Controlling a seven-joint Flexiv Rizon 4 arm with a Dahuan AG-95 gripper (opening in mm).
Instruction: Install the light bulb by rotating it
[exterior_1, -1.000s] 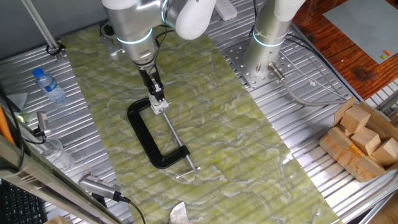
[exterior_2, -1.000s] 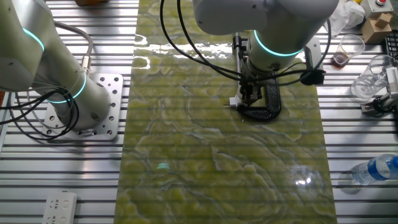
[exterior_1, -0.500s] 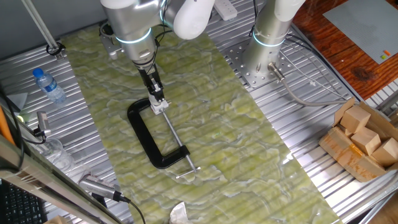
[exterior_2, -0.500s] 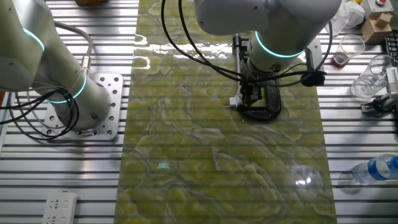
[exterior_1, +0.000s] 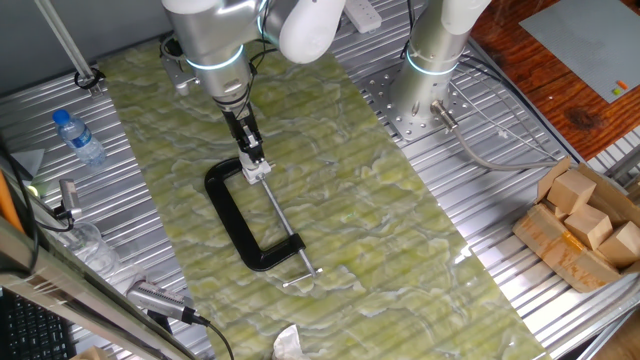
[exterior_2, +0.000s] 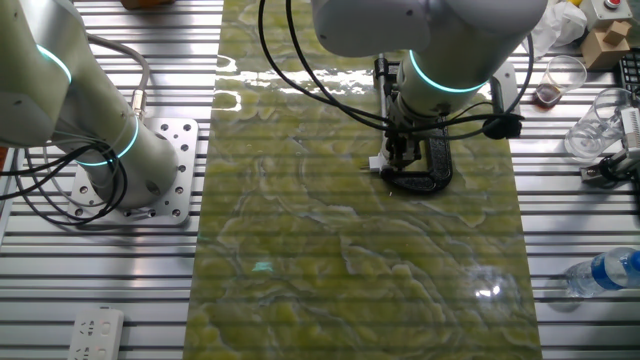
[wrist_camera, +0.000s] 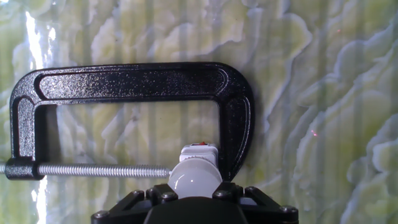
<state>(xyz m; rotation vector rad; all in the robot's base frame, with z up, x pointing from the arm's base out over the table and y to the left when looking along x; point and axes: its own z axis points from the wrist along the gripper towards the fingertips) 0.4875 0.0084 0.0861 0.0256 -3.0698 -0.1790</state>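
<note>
One arm, and its gripper (wrist_camera: 193, 200) is clamped on the light bulb (wrist_camera: 191, 175), right at the fingertips, orange-marked end pointing ahead at the black C-clamp (wrist_camera: 134, 90), whose steel screw (wrist_camera: 93, 170) runs off to the side. Bulb looks seated at its mount; I'd judge the rotating is partway, with tightening and release left.

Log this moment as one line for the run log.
gripper: shut on light bulb | bulb beside C-clamp jaw, at screw end | on green mat
</note>
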